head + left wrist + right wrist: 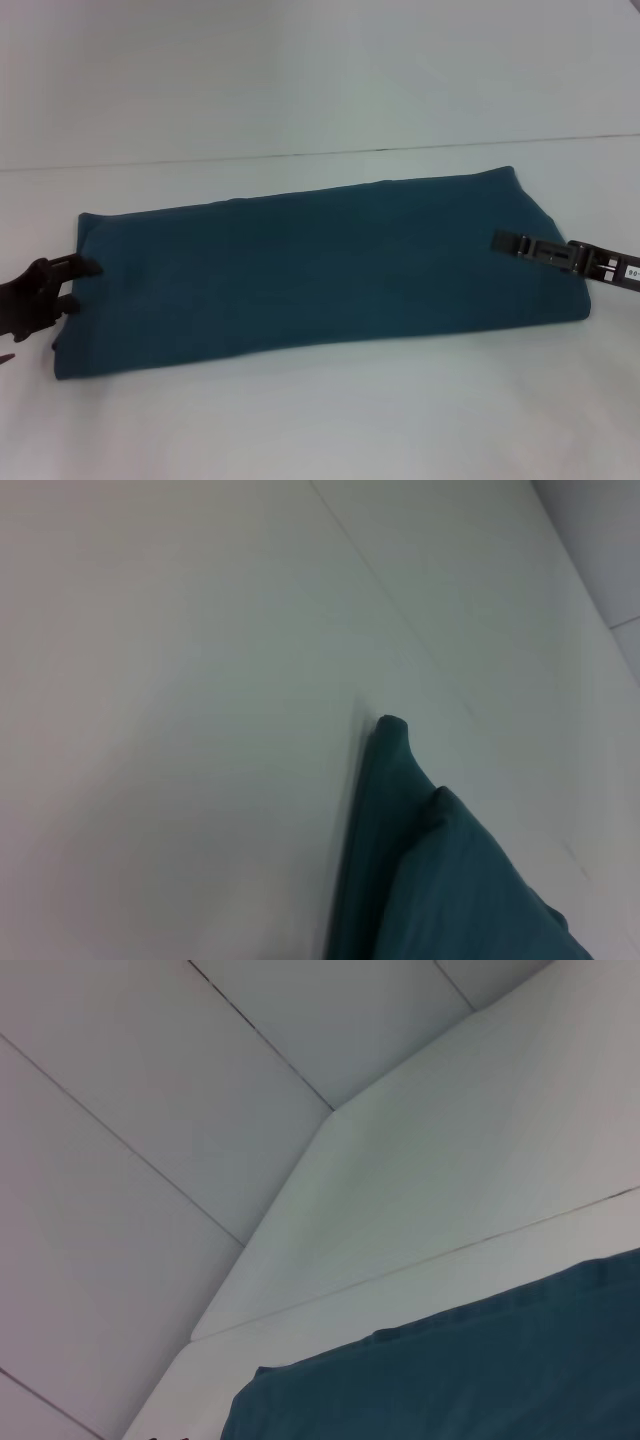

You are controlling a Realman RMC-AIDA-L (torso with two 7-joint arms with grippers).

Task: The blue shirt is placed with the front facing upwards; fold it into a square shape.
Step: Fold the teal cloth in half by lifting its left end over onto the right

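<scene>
- Nearest the head camera: bare white table (pixel 300 420), matte, spreading below the near edge of the blue shirt (pixel 320 270).
- Behind the shirt: a thin dark seam across the tabletop, then more white tabletop; in the right wrist view, large pale panels (pixel 150 1110) with dark joint lines beyond the table's far corner.
- Blue shirt lying flat on the table, folded into a long band, running from lower left up to upper right in the head view; plain teal cloth uppermost, no lettering or label visible.
- In the left wrist view, the shirt's end (pixel 400 770) stacked in layers on the white surface.
- Right gripper (pixel 505 242) over the shirt's right end, narrow black fingers reaching onto the cloth; open or closed, cannot tell. Small white tag on it, writing too small to read.
- Left gripper (pixel 82 285) at the shirt's left end, jaws spread, upper fingertip touching the cloth edge, holding nothing.
</scene>
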